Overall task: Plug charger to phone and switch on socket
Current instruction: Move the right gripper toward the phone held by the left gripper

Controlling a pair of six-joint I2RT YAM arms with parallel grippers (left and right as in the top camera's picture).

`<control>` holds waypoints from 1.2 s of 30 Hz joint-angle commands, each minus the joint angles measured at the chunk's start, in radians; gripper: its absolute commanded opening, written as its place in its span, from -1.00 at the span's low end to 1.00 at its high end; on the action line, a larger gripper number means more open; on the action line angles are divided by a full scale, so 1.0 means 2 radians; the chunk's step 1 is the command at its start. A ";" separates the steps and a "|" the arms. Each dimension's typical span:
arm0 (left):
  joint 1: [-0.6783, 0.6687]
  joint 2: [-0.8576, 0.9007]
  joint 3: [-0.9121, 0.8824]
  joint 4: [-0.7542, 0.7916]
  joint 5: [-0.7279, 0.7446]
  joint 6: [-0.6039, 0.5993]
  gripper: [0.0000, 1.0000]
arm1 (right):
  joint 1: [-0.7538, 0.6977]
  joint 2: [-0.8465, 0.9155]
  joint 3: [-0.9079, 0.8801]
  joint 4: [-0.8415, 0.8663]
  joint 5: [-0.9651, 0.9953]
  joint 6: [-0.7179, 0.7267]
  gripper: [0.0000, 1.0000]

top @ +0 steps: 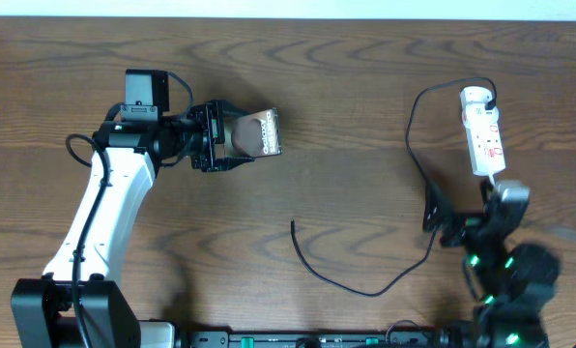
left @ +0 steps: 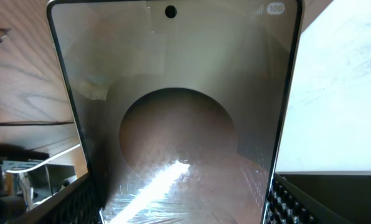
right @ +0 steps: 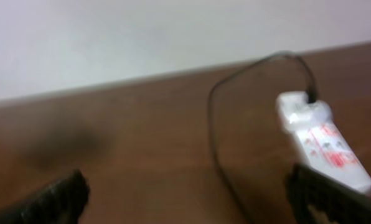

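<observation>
The left claw (top: 228, 137) pinches the phone (top: 257, 133) by its two long edges. The phone sticks out ahead of the fingers, and its dark screen fills the left wrist view. The right claw (right: 195, 202) is spread wide and holds nothing. Ahead of it and to its right the white power strip (right: 322, 146) lies on the counter (top: 346, 97). The black cable (right: 215, 124) is plugged in at the strip's far end and loops back past the right claw. Its free end lies on the counter between the two claws, well apart from the phone.
</observation>
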 commanded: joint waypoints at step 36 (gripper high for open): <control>0.002 0.021 0.010 -0.005 -0.069 0.006 -0.86 | 0.311 0.713 0.571 -0.171 -0.262 -0.071 0.84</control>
